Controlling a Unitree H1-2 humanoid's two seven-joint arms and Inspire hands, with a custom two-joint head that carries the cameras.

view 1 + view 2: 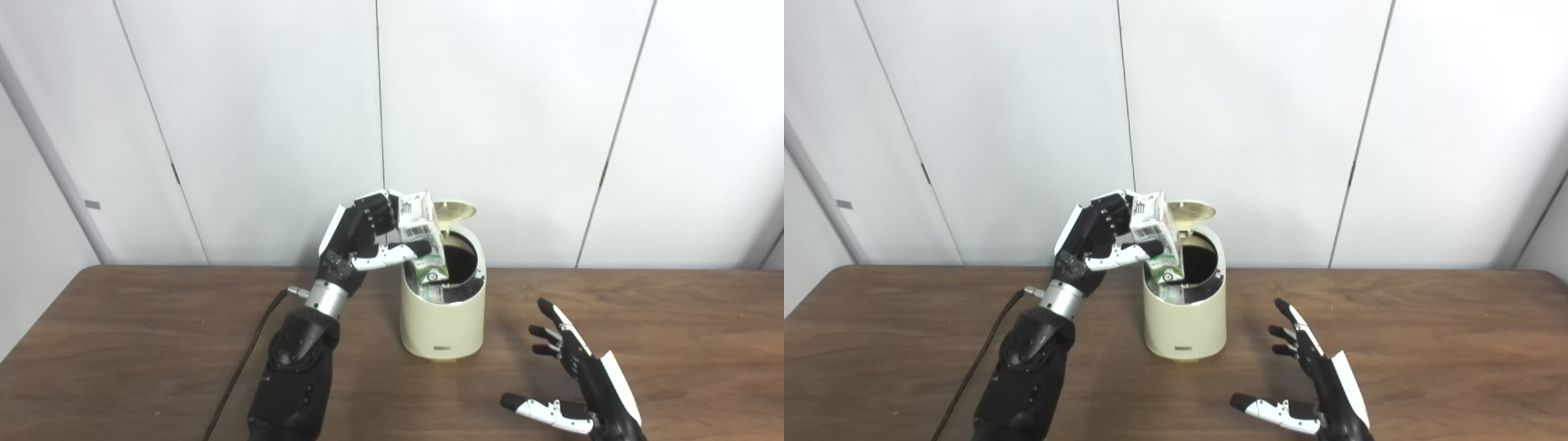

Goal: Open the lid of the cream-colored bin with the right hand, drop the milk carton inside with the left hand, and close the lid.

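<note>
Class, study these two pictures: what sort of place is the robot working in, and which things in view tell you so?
Probably a lab or test room, not a home: a bare wooden table against plain white wall panels, with only a cream-colored bin, a milk carton and a cable plugged into the robot's left wrist.

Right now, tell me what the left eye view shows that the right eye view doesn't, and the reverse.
Only the left eye view: nothing extra that matters; the bin just sits further right in the picture.

Only the right eye view: the table's far right corner.

Both: the left hand gripping the milk carton, tilted over the open bin, the lid up, and the right hand open beside the bin.
</note>
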